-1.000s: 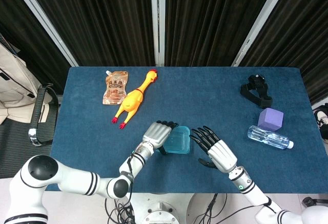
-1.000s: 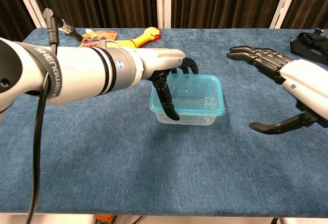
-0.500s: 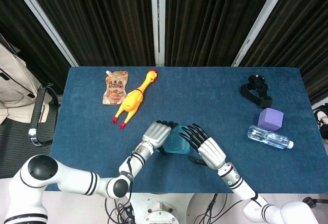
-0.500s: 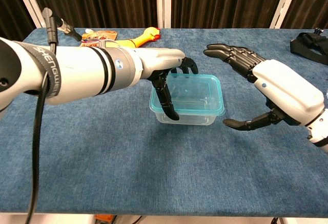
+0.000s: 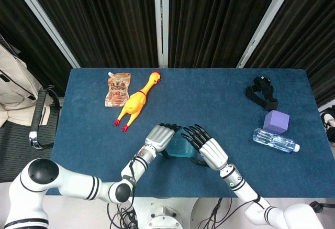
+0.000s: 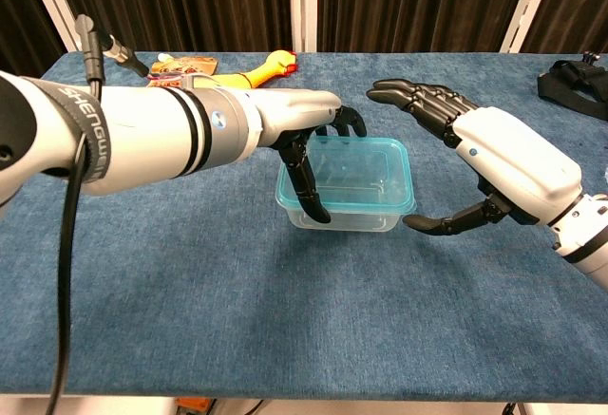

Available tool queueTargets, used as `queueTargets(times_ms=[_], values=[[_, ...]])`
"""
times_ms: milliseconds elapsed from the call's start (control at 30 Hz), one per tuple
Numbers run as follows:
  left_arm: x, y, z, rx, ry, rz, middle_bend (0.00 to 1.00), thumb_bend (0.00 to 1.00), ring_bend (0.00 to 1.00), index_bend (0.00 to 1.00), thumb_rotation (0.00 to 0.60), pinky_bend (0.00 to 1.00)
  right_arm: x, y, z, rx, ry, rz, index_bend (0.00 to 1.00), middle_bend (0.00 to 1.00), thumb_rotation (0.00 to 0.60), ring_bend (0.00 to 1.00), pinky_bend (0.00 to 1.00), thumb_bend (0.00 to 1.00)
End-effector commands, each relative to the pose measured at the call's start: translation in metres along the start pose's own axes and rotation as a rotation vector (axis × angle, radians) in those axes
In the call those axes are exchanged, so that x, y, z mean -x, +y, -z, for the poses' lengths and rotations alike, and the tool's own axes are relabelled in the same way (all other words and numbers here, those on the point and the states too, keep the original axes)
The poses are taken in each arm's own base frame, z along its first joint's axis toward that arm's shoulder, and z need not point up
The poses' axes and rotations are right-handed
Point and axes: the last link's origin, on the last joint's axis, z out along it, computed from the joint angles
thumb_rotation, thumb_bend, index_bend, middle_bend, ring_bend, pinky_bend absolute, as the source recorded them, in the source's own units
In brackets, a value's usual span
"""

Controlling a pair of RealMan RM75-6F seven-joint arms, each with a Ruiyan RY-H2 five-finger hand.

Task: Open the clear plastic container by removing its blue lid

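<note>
The clear plastic container (image 6: 366,179) with its blue lid (image 5: 180,147) on stands near the middle of the table. My left hand (image 6: 306,130) grips its left end, fingers hooked over the far rim and thumb down the near wall. Spread open around the right end is my right hand (image 6: 494,154): its fingers reach above the far right corner and its thumb tip is at the near right corner. Whether the thumb touches the lid I cannot tell. From the head camera, the left hand (image 5: 161,136) and right hand (image 5: 208,150) flank the container and hide much of it.
A yellow rubber chicken (image 5: 135,101) and a snack pouch (image 5: 118,90) lie at the back left. At the right are a black strap (image 5: 263,93), a purple cube (image 5: 276,121) and a water bottle (image 5: 275,140). A chair (image 5: 42,113) stands left of the table.
My right hand has moved left, from just beside the container to around its right end. The left hand and the container have not moved.
</note>
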Motion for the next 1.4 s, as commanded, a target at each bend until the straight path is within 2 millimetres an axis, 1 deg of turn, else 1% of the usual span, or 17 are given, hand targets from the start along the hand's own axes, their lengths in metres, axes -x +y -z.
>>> queueTargets(times_ms=[33, 400, 533, 633, 733, 900, 1000, 1100, 1300, 1400], values=[[0.000, 0.000, 0.000, 0.000, 0.000, -0.003, 0.36, 0.00, 0.29, 0.31, 0.600, 0.28, 0.000, 0.000, -0.001, -0.001, 0.003, 0.003, 0.00, 0.00, 0.600, 0.00, 0.00, 0.09], [0.001, -0.001, 0.000, -0.003, 0.003, -0.014, 0.36, 0.00, 0.29, 0.31, 0.600, 0.28, -0.004, -0.001, -0.005, -0.008, 0.022, 0.001, 0.00, 0.00, 0.600, 0.00, 0.00, 0.10], [0.000, 0.000, 0.001, -0.001, 0.006, -0.023, 0.36, 0.00, 0.29, 0.31, 0.600, 0.27, -0.005, -0.002, -0.006, -0.015, 0.036, -0.001, 0.00, 0.00, 0.600, 0.00, 0.00, 0.15], [0.000, 0.000, 0.001, -0.002, 0.011, -0.027, 0.36, 0.00, 0.29, 0.31, 0.600, 0.27, -0.005, -0.002, -0.007, -0.014, 0.041, -0.002, 0.01, 0.00, 0.600, 0.00, 0.00, 0.21], [0.001, 0.000, 0.001, -0.001, 0.013, -0.030, 0.36, 0.00, 0.29, 0.31, 0.600, 0.27, -0.006, -0.002, -0.007, -0.015, 0.045, 0.000, 0.05, 0.02, 0.600, 0.00, 0.00, 0.26], [0.000, 0.002, 0.002, 0.007, 0.012, -0.028, 0.35, 0.00, 0.29, 0.30, 0.600, 0.27, -0.007, -0.002, -0.008, -0.019, 0.052, 0.012, 0.22, 0.09, 0.600, 0.00, 0.00, 0.35], [-0.002, 0.003, 0.003, 0.015, 0.010, -0.026, 0.34, 0.00, 0.29, 0.29, 0.600, 0.27, -0.008, -0.002, -0.009, -0.024, 0.054, 0.014, 0.29, 0.11, 0.600, 0.00, 0.00, 0.40], [-0.003, 0.004, 0.004, 0.023, 0.012, -0.025, 0.33, 0.00, 0.29, 0.27, 0.600, 0.27, -0.009, -0.003, -0.010, -0.031, 0.055, 0.017, 0.33, 0.12, 0.600, 0.00, 0.00, 0.42], [-0.005, 0.006, 0.007, 0.040, 0.014, -0.022, 0.32, 0.00, 0.28, 0.21, 0.600, 0.27, -0.012, -0.005, -0.012, -0.037, 0.067, 0.018, 0.37, 0.14, 0.600, 0.00, 0.00, 0.44], [-0.006, 0.006, 0.007, 0.044, 0.016, -0.022, 0.32, 0.00, 0.28, 0.21, 0.600, 0.27, -0.013, -0.005, -0.013, -0.036, 0.070, 0.017, 0.41, 0.15, 0.600, 0.00, 0.00, 0.48]])
